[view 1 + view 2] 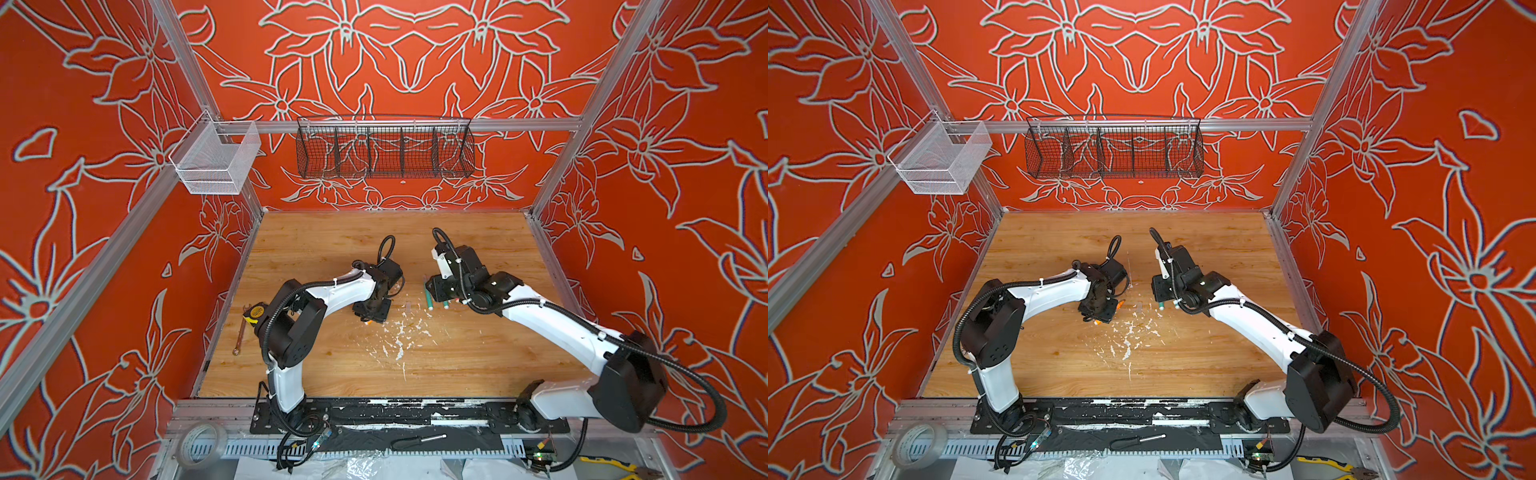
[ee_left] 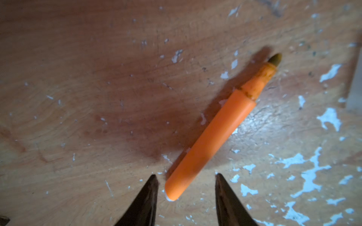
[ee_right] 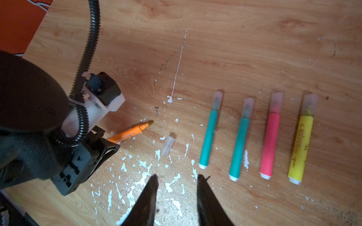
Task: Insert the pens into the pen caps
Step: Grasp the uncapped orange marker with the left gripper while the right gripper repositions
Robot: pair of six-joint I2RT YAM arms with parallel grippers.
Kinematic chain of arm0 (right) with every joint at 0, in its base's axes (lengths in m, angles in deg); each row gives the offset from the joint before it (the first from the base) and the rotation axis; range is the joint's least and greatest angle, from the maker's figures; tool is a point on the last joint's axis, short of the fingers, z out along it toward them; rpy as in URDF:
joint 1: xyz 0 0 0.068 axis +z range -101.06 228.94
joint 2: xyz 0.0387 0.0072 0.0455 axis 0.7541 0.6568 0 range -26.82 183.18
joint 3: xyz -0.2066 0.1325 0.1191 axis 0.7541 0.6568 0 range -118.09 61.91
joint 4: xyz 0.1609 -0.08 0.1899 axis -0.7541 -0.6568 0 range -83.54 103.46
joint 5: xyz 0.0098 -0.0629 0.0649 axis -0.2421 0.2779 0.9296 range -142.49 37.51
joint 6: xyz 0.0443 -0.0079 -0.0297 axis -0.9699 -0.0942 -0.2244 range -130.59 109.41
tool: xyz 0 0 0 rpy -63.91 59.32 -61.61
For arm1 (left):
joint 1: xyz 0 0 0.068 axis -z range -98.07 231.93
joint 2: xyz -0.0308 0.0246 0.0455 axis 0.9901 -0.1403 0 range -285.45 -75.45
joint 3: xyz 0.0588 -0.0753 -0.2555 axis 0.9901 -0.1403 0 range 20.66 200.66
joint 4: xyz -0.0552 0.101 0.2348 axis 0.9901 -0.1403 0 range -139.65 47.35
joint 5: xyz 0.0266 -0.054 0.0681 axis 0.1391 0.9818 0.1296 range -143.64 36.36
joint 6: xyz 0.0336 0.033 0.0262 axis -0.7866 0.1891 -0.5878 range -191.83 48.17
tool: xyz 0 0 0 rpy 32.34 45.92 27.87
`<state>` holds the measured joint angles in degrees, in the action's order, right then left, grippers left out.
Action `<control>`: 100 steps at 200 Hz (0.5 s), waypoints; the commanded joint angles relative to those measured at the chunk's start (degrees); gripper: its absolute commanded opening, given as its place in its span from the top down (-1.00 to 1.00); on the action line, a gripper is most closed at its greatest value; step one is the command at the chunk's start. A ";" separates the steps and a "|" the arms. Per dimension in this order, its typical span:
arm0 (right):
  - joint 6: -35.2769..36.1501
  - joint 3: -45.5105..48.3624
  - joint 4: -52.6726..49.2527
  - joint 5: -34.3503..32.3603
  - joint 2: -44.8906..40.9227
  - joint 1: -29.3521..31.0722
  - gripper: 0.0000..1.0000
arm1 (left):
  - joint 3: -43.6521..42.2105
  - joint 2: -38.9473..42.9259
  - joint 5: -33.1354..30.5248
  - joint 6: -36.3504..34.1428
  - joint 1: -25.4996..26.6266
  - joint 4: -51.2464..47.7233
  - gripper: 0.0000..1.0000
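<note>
I find the wooden tabletop [image 1: 332, 241] scuffed, with white paint flecks [image 1: 399, 336] thickest near its centre. It is closed on three sides by red flowered walls [image 1: 415, 62] behind an aluminium frame [image 1: 415, 124]. A black wire basket [image 1: 384, 151] hangs on the far wall and a white mesh basket [image 1: 216, 160] at the far left corner.

The left gripper [image 2: 186, 179] sits low over the wood just left of centre. Its jaws are spread either side of the white butt of the orange pen [image 2: 211, 133], which lies flat and uncapped; a sliver of wood shows between each jaw and the barrel. A loose clear cap [image 3: 168, 145] lies just right of that pen's tip, not touching it. Further right, side by side and each capped, lie a teal pen [image 3: 209, 133], a second teal pen [image 3: 241, 140], a pink pen [image 3: 271, 140] and a yellow pen [image 3: 302, 144]. The right gripper [image 3: 178, 176] hangs over that area, jaws apart, holding nothing.

Open wood runs from both grippers to the far wall and across the near right. By the left rail lie a tape measure [image 1: 258, 311] and a spanner [image 1: 240, 332]. Beyond the near edge lie a screwdriver [image 1: 417, 440] and a tape roll [image 1: 199, 444]
</note>
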<state>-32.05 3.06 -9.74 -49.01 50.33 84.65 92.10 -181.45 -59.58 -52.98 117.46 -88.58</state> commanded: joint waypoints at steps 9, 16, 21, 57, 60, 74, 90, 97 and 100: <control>-2.28 1.62 0.55 0.25 -1.37 -0.59 0.30 | -0.94 -1.03 0.98 -0.66 0.16 0.13 0.16; -2.25 1.63 0.58 0.29 -1.54 -0.63 0.31 | -1.34 -1.29 1.18 -0.37 0.24 0.34 0.22; -2.36 1.59 0.45 0.25 -1.61 -0.63 0.31 | -1.68 -1.27 1.19 -0.05 0.37 0.49 0.27; -2.02 1.85 0.55 0.97 -2.87 -0.70 0.32 | -3.67 -0.03 0.31 1.49 1.34 1.81 0.48; -2.01 1.89 0.46 0.70 -2.95 -0.72 0.32 | -3.68 0.04 0.31 1.69 1.38 1.85 0.49; -1.78 2.02 0.12 0.20 -3.30 -0.65 0.32 | -3.63 0.81 0.57 2.09 1.89 2.07 0.53; -1.84 2.14 -0.15 -0.13 -3.65 -0.80 0.32 | -3.33 1.43 0.36 2.40 2.48 2.12 0.55; -1.75 2.49 0.04 -0.16 -3.93 -0.81 0.32 | -3.32 1.56 0.31 2.40 2.61 2.32 0.54; -1.75 2.58 0.02 -0.28 -4.00 -0.81 0.32 | -3.37 1.64 0.31 2.31 2.62 2.45 0.54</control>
<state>-33.20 4.33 -9.82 -48.57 47.77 84.21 89.28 -181.56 -59.01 -51.63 119.17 -86.18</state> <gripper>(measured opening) 0.342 0.228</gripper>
